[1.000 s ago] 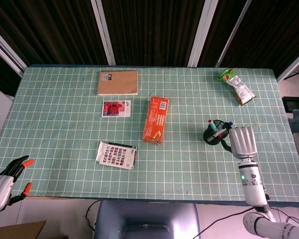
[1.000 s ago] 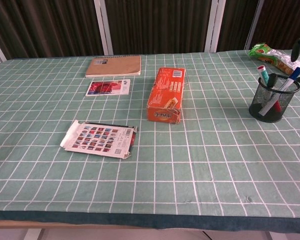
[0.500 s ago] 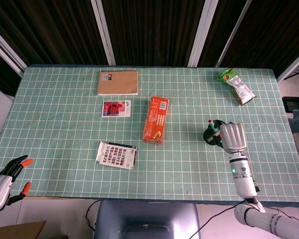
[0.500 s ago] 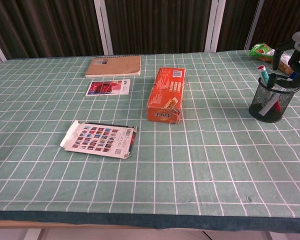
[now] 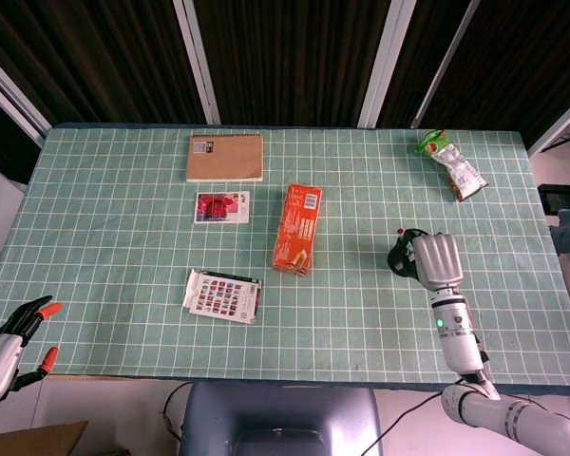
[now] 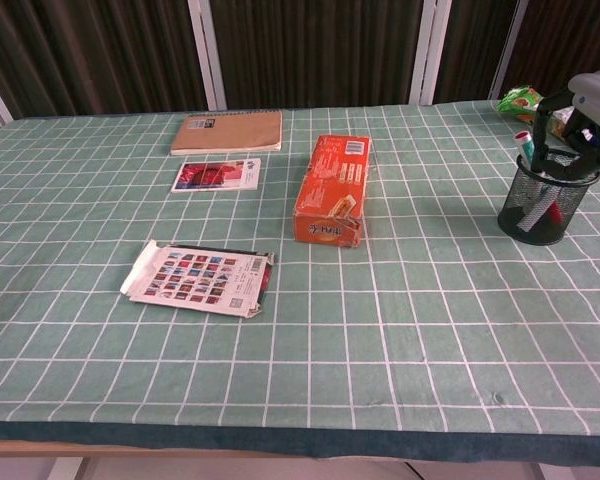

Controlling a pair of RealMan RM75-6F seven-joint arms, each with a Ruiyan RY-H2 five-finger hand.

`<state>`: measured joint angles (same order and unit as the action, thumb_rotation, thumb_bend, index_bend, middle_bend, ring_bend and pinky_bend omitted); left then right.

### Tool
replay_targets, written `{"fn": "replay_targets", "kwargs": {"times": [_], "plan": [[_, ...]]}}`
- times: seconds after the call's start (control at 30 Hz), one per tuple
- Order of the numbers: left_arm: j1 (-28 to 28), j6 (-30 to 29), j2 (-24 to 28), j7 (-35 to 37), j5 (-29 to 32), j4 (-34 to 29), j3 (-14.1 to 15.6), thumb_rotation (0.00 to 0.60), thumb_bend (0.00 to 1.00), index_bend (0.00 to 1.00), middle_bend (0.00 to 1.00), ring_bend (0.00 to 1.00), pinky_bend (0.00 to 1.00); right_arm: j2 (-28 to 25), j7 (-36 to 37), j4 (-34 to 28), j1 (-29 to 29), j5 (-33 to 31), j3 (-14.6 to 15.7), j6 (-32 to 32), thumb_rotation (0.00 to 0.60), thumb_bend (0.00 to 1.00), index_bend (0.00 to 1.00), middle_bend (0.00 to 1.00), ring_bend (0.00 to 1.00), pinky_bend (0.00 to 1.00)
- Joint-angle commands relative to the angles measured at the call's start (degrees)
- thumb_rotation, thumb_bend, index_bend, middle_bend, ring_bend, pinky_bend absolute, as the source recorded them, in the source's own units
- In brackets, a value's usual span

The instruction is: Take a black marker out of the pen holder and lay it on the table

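The right hand hovers over the holder at the surface's 4 o'clock, grip unclear; the marker inside looks light, stiff and smooth, best pinched near its cap.

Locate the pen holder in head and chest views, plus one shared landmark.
Head view: pen holder sits right of centre, mostly covered by the right hand.
Chest view: pen holder stands at the right edge, the right hand just above its rim.
Shared landmark: orange box, left of the holder in both.
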<state>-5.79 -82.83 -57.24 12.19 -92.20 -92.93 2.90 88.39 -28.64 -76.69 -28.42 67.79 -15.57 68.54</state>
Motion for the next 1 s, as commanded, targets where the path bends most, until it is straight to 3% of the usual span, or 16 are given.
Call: {"fn": "replay_targets", "kwargs": {"times": [0.03,0.43,0.53,0.73,1.0], "plan": [[0.0,0.0,0.0,0.0,0.0,0.0,0.0,0.600,0.44,0.19,0.09,0.10,0.38,0.1,0.2,0.2,0.0,0.0,0.2,0.2,0.600,0.51,0.63,0.99,1.00,1.00],[0.1,-0.1,0.0,-0.2,0.0,-0.1,0.0,0.600,0.44,0.19,0.09,0.10,0.38,0.4,2.0,1.7,-0.2,0.0,0.9,1.0,0.600,0.67,0.67,1.00,1.00,1.00],[0.1,-0.2,0.0,-0.3,0.0,-0.1,0.0,0.600,0.44,0.19,0.09,0.10,0.38,0.4,2.6,1.4,0.0,0.6,1.1,1.7,0.600,0.76,0.71,1.00,1.00,1.00],[0.1,-0.2,0.0,-0.4,0.0,-0.1,0.0,0.600,0.44,0.19,0.09,0.10,0.38,-1.5,3.8,-2.4,1.4,4.5,1.7,6.8,0.600,0.96,0.79,1.00,1.00,1.00],[0.1,0.0,-0.1,-1.0,0.0,-0.3,0.1,0.600,0.44,0.19,0.09,0.10,0.38,-5.7,4.0,-14.4,5.0,15.3,4.9,17.0,0.600,0.98,0.80,1.00,1.00,1.00]]}}
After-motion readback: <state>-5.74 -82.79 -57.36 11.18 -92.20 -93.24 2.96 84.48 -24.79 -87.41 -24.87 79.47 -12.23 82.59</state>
